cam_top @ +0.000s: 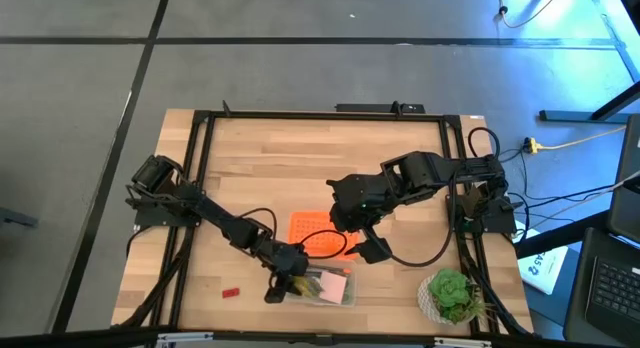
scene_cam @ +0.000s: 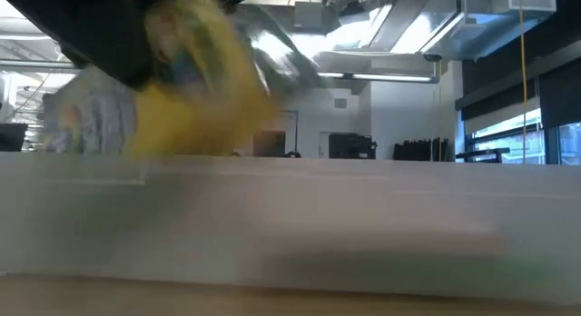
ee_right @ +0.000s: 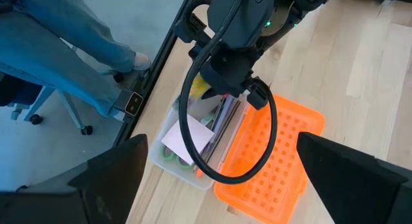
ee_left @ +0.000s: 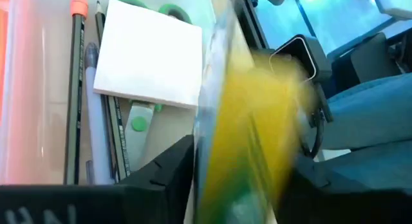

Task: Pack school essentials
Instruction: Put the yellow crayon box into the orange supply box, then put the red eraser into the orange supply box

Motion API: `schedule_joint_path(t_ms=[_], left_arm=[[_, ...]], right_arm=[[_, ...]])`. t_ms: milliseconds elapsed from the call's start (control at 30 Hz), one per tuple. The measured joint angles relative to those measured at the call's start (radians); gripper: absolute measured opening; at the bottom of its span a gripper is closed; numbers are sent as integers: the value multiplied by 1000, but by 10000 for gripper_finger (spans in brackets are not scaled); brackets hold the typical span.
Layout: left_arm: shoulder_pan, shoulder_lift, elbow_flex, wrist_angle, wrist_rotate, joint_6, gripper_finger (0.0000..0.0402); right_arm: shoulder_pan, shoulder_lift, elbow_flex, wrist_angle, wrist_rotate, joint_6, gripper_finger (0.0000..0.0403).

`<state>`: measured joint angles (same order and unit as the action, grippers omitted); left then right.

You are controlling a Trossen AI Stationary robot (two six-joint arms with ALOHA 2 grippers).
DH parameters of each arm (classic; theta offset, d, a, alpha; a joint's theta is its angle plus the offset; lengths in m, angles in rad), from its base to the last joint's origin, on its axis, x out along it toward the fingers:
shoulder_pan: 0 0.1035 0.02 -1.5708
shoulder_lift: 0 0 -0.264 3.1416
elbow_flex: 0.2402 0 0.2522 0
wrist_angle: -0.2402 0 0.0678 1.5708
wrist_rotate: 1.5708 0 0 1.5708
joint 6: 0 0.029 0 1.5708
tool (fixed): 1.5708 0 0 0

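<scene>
The left gripper is working over the clear plastic box at about 6 o'clock on the table, lowering the yellow-green crayon box into it. In the left wrist view the crayon box is sitting between the dark jaws, standing on edge against the box wall; the jaws are bracketing it, but whether they are gripping or letting go I cannot tell. Already lying inside are the pink square pad, the thin pencils and pens and the green-handled scissors, partly under the pad.

Judgement: the step in hand is depositing the crayon box. The next move is calling for a clean release and a straight lift clear of the wall, then a reach toward the tiny red block, which is lying outside the box at about 7 o'clock on the table.

The right gripper is waiting with jaws wide apart and empty, hanging over the orange perforated lid, which is lying flat just beside the box toward the table's centre.

The table is light wood planking in a black frame. A leafy green potted plant is standing at 4 o'clock. A person's legs in blue jeans are showing beside the table; the room behind is an office with ceiling lights.
</scene>
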<state>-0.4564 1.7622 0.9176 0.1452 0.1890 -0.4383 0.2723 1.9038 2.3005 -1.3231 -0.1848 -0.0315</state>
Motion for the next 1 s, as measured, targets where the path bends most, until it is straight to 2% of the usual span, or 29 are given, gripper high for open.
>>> schedule_joint_path(t_ms=[300, 1000], left_arm=[[9, -1, 0, 0, -3, 29, 191], [84, -38, 1, -16, 5, 30, 192]], right_arm=[[0, 0, 0, 0, 0, 0, 399], [0, 0, 0, 48, 0, 0, 399]])
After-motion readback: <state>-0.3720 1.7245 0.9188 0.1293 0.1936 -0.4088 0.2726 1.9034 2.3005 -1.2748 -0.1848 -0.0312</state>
